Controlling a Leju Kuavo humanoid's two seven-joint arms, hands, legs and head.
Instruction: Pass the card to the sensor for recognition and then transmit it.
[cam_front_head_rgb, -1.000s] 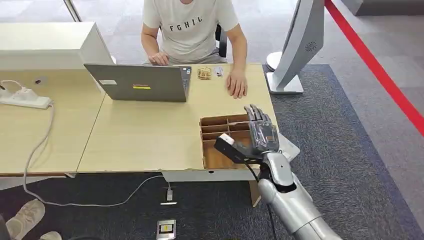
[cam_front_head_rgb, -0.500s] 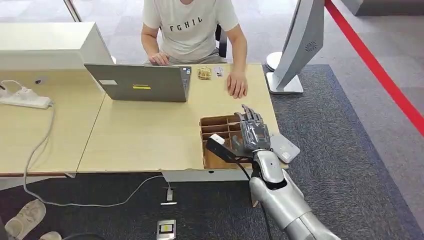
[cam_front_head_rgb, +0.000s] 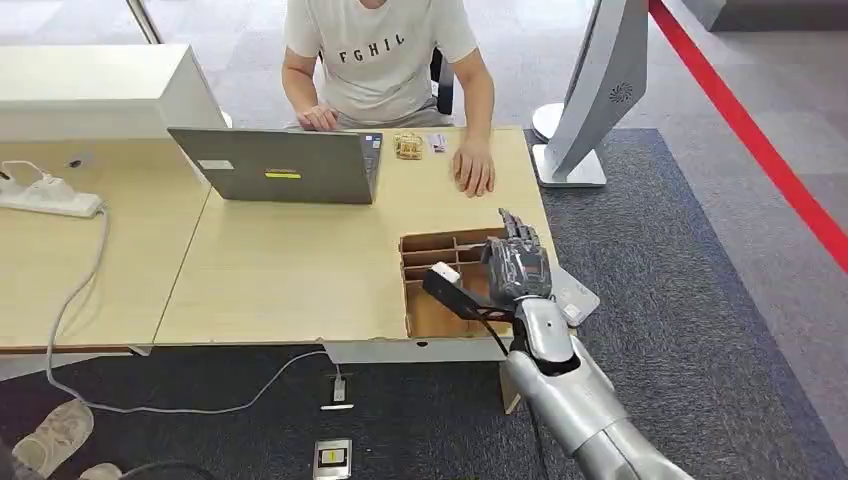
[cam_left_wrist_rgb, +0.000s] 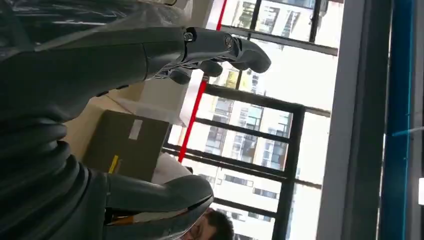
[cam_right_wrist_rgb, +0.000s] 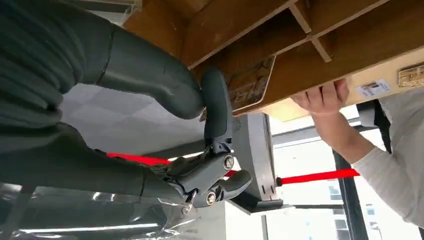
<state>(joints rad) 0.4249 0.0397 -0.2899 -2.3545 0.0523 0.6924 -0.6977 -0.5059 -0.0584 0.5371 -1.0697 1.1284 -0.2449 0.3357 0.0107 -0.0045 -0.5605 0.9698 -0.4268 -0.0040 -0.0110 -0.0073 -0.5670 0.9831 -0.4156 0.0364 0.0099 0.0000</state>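
A wooden divided box (cam_front_head_rgb: 430, 245) stands at the table's front right corner. My right hand (cam_front_head_rgb: 515, 265) reaches into it from above. In the right wrist view a patterned card (cam_right_wrist_rgb: 250, 82) leans in a compartment of the box (cam_right_wrist_rgb: 350, 30). My right hand (cam_right_wrist_rgb: 210, 115) pinches the card's near edge between thumb and a dark finger. A flat grey sensor pad (cam_front_head_rgb: 575, 295) lies just right of the box, partly hidden by my hand. My left hand (cam_left_wrist_rgb: 60, 100) is raised in the air, fingers apart and holding nothing.
A person in a white shirt sits across the table, one hand (cam_front_head_rgb: 473, 165) flat on the wood beyond the box. A grey laptop (cam_front_head_rgb: 275, 165) stands mid-table and a power strip (cam_front_head_rgb: 50, 195) far left. A white stand (cam_front_head_rgb: 595, 90) rises on the carpet at the right.
My right hand dipped left and down into the box half a second ago, then shifted slightly right and up. The person and the laptop have not moved.
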